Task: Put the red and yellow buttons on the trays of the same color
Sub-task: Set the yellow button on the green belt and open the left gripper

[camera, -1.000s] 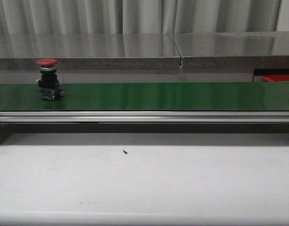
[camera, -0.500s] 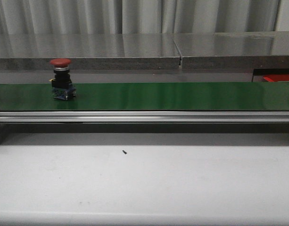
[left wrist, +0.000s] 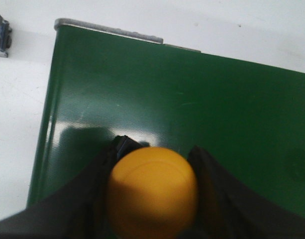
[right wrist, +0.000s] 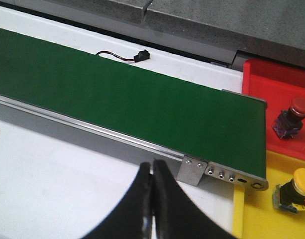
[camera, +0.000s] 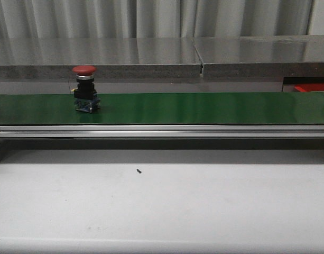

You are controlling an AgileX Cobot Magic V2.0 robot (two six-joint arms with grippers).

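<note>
A red mushroom-head push button stands upright at nine o'clock on the green conveyor belt. The left gripper clasps a yellow domed button; the right gripper is pinched closed, empty. Only the right wrist view shows the red tray and yellow tray. A mistimed grasp could topple the red button.

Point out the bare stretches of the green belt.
The green belt is bare from the red button to its far right end. The white table in front holds only a small dark speck. The left fingers grip a yellow button over the belt's left end.
</note>
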